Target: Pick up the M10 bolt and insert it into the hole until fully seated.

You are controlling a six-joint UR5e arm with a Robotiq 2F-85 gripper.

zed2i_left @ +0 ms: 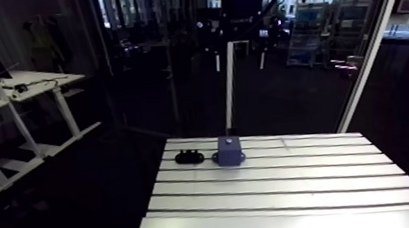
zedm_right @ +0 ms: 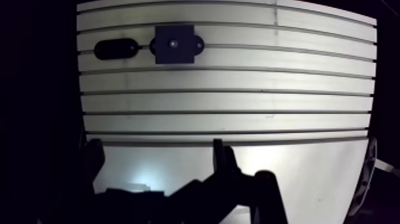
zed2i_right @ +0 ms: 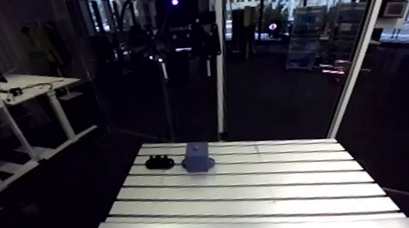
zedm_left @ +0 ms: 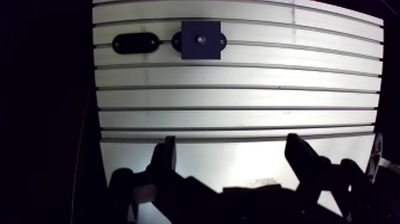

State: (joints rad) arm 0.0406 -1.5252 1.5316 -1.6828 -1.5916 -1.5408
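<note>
Wrist view: the slotted aluminium table (zedm_left: 238, 77) carries two items, both lying over the same slot near its far edge.

1. Left item: a black oblong part (zedm_left: 136, 43) with rounded ends, lying flat with its long axis along the slot.
2. Right item: a dark blue square block (zedm_left: 200, 40) with a rounded mounting ear on each side. It sits just beside the oblong part, with a narrow gap between them.

Receptacle: the block's top face has one small pale spot at its centre. It cannot be determined whether this is an open hole or something seated in it. In the arm view the block stands upright on a wider base flange, and the same spot shows on top.

Task part: the small pale spot on top of the block could be the M10 bolt. Neither head nor thread can be resolved. In the arm view the oblong part's upper outline shows two low bumps.

Position relative to the tool: the gripper (zedm_left: 231, 140) is over the table's near edge, well apart from both items. The oblong part lies far ahead of the left finger (zedm_left: 163, 164) and slightly outboard of it. The block lies far ahead of the gap between the fingers, offset toward the left finger.

Tool state: the fingers are spread wide, with bare table between them and nothing gripped.
</note>
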